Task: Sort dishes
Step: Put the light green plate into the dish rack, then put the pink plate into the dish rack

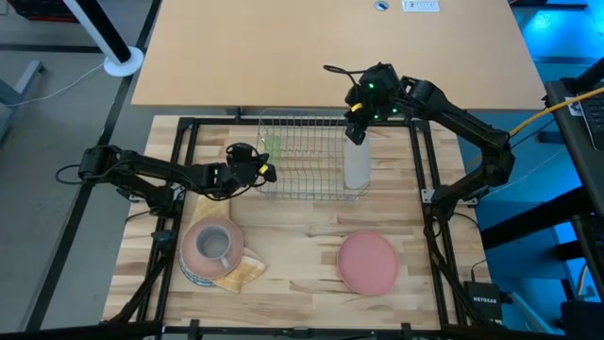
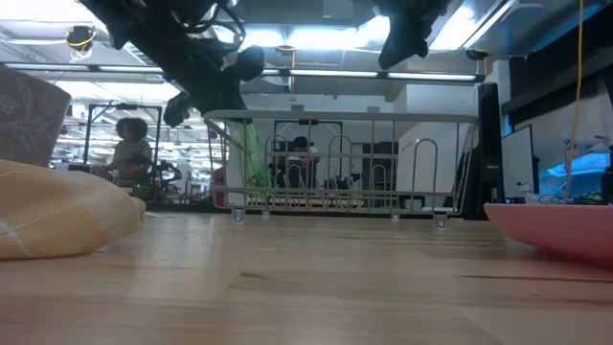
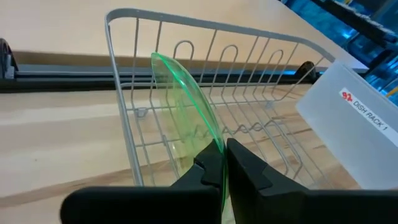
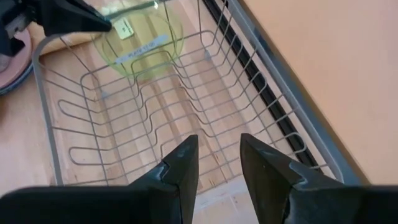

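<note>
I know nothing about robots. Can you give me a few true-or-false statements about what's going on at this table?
1. The left end effector grips a clear green plate standing on edge in the wire rack. True.
2. The right end effector is carrying the pink plate. False: it is open and empty above the rack, and the pink plate lies flat on the table.
3. The rack is packed with dishes. False: the green plate is the only dish seen in it.
4. A yellow-tan cloth lies under the stack of dishes near the left arm. True.
</note>
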